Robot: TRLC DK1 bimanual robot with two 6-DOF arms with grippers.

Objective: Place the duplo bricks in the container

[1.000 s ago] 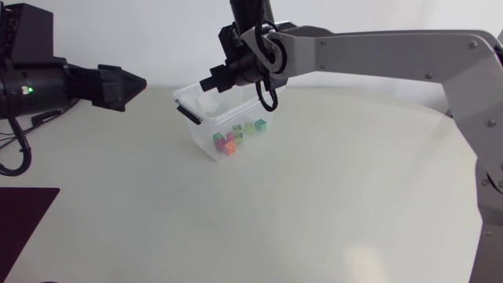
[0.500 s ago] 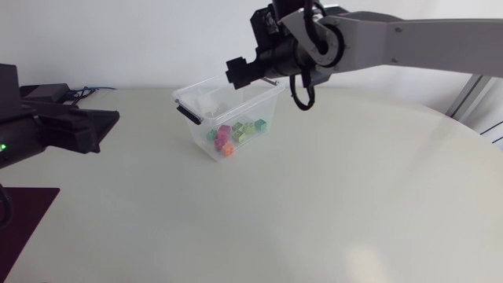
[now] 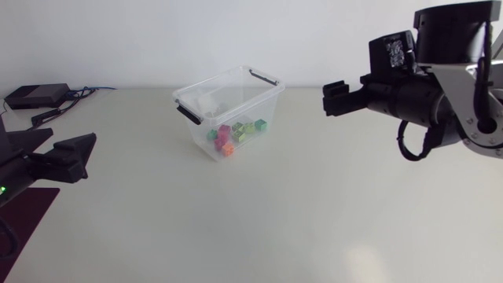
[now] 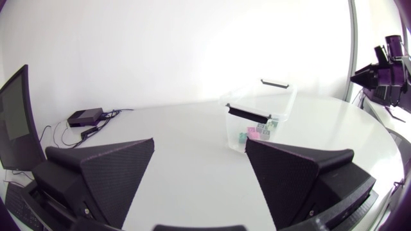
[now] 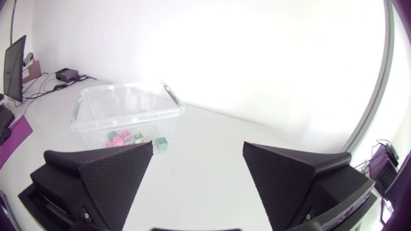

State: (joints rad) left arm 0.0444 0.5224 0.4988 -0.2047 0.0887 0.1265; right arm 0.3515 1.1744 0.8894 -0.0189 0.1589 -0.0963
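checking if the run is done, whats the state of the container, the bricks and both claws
container: upright, open top, bricks inside
duplo bricks: all in view lie in the container
left claw: open, empty, apart from the container
right claw: open, empty, apart from the container

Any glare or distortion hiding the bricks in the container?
Head view: even light, bricks plain through the clear container. Left wrist view: backlight washes out the container's far rim; table edge bows. Right wrist view: same glare behind, bricks readable.
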